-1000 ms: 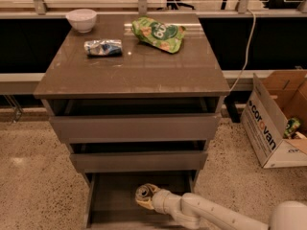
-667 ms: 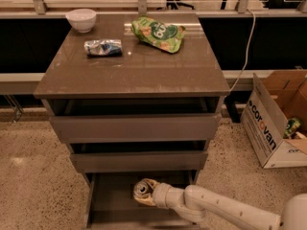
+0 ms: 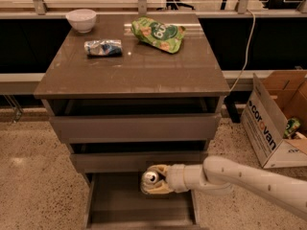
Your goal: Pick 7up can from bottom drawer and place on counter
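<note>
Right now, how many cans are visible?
2: the 7up can above the bottom drawer, at the gripper; a crushed can on the counter. The cardboard box may hide another.

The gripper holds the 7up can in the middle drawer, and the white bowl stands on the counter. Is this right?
Not quite. The camera view shows the gripper holding the 7up can above the bottom drawer, not in the middle one. The white bowl does stand on the counter.

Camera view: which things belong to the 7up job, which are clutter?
Job: small silver-white 7up can, held by tool above open bottom drawer; glossy grey-brown counter.
Clutter: white bowl, crushed silver-blue can, green snack bag, cardboard box.
</note>
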Action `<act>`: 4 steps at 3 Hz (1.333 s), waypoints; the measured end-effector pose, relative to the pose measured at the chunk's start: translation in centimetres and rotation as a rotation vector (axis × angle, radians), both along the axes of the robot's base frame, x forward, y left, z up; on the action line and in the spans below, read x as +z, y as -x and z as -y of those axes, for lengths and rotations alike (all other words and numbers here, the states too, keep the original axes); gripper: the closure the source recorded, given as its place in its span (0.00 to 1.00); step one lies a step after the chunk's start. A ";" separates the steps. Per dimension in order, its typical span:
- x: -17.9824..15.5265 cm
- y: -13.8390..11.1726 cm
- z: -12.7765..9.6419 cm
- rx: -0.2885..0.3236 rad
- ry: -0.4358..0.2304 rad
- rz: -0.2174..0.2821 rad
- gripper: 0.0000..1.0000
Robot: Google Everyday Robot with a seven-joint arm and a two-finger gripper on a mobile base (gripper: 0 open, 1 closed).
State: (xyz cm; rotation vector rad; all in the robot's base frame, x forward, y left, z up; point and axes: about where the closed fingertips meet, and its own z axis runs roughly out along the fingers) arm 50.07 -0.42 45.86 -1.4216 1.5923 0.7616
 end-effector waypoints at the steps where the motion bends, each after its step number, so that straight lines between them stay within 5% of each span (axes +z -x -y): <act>1: 7.6 -2.5 2.9 0.044 0.019 0.007 1.00; 4: 11.8 -1.2 1.8 0.152 0.009 -0.031 1.00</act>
